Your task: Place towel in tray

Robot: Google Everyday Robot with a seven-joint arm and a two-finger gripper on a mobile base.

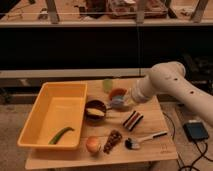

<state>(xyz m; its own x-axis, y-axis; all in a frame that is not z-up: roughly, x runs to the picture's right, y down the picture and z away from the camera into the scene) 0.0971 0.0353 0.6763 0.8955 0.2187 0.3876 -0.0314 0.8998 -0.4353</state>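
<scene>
The towel [118,103] is at the tip of the gripper [124,101], whose fingers are closed, apparently on the cloth (the contact point itself is hard to make out). The towel is just in front of the orange bowl [118,93] and right of the dark-brown bowl [95,109]. It is outside the tray [55,110], which stands to the left.

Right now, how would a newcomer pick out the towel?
Start at the big yellow tray on the left. To its right, past the dark bowl, the gripper at the white arm's tip holds the towel by the orange bowl. It is the only soft grey-blue cloth.
</scene>
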